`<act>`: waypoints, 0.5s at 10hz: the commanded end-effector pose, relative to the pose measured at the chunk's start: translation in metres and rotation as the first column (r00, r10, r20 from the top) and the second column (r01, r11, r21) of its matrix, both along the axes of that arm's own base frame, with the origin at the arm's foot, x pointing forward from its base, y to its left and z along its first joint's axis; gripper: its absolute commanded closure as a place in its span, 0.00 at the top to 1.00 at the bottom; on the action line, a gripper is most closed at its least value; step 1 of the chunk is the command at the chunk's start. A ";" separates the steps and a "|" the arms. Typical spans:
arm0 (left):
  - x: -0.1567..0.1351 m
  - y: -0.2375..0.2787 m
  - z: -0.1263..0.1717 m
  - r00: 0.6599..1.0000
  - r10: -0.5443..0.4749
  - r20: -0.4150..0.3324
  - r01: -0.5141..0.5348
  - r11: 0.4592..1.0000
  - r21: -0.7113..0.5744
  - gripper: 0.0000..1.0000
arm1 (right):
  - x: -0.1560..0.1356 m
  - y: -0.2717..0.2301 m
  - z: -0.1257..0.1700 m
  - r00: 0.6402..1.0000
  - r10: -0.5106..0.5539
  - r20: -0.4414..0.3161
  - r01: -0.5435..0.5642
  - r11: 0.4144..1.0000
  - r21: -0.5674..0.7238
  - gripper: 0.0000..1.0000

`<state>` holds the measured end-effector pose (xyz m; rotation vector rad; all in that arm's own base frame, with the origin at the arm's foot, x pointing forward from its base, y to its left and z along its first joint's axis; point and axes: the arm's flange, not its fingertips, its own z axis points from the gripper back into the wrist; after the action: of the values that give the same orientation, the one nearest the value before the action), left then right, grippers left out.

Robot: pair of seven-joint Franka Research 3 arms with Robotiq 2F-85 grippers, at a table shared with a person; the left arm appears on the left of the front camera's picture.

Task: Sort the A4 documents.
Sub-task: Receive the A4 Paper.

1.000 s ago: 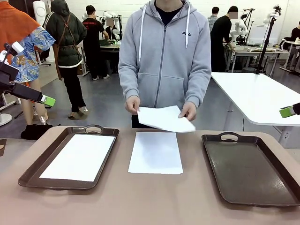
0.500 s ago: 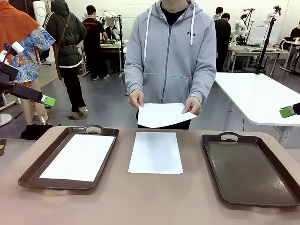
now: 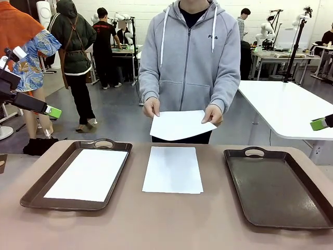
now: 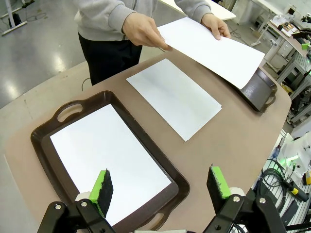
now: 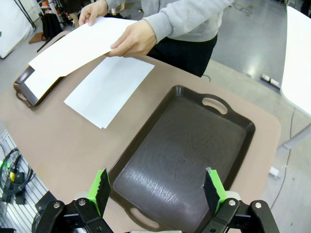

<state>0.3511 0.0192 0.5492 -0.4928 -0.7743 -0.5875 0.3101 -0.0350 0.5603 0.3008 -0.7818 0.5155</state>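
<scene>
Your left claw hangs over the near end of the left tray, its green-padded fingers spread wide apart and holding nothing. Your right claw hangs over the near end of the right tray, fingers likewise spread and empty. Both dark brown trays sit on the tan worktop, one at each side. One white sheet lies flat inside the left tray. A small stack of sheets lies flat on the worktop between the trays, touching neither. Across from you, a person in a grey hooded top holds another sheet lifted above the worktop's far edge, one hand at one side and the other hand at the opposite side.
</scene>
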 end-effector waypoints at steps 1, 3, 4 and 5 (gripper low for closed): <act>0.001 0.000 -0.001 1.000 -0.008 -0.001 0.008 1.000 -0.005 1.00 | 0.001 0.001 -0.002 1.000 0.010 -0.002 -0.010 1.000 0.010 1.00; 0.001 0.000 -0.001 1.000 -0.008 -0.001 0.008 1.000 -0.005 1.00 | 0.001 0.001 -0.002 1.000 0.010 -0.002 -0.010 1.000 0.010 1.00; 0.001 0.000 -0.001 1.000 -0.008 -0.001 0.008 1.000 -0.005 1.00 | 0.001 0.001 -0.002 1.000 0.010 -0.002 -0.010 1.000 0.010 1.00; 0.001 0.000 -0.001 1.000 -0.008 -0.001 0.008 1.000 -0.005 1.00 | 0.001 0.001 -0.002 1.000 0.010 -0.002 -0.010 1.000 0.010 1.00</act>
<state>0.3511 0.0192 0.5492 -0.4928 -0.7743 -0.5875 0.3101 -0.0350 0.5603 0.3008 -0.7818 0.5155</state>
